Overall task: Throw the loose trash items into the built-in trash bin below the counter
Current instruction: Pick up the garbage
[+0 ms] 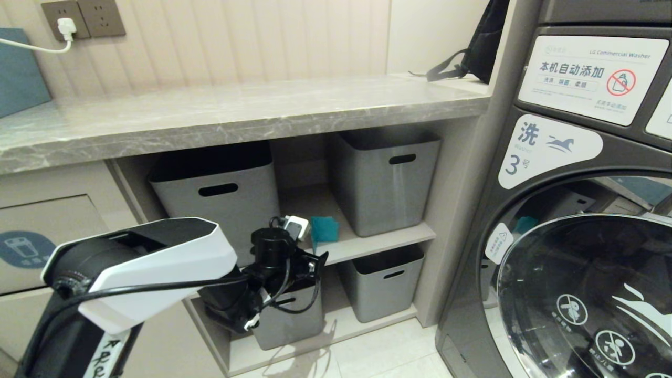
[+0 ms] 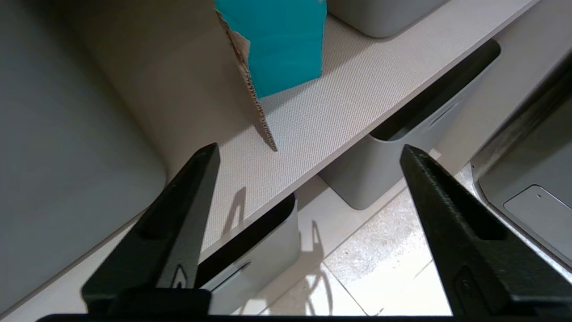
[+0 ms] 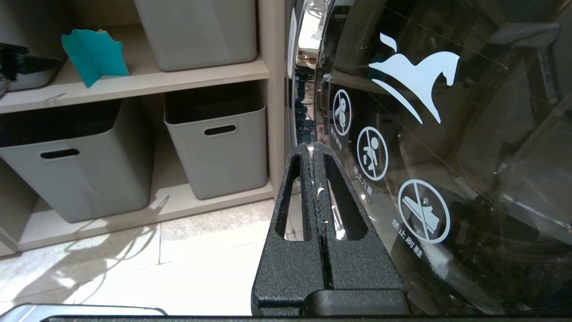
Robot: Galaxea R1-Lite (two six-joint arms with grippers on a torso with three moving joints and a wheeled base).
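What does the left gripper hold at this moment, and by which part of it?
Nothing. The left gripper is open and empty in front of the shelf; the teal cardboard piece stands on the shelf beyond its fingertips, untouched.

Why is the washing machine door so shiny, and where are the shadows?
In the right wrist view, the dark washer door mirrors the room like glass, and sunlight throws bright patches on the floor tiles. In the left wrist view, the open left gripper casts thin finger shadows on the shelf.
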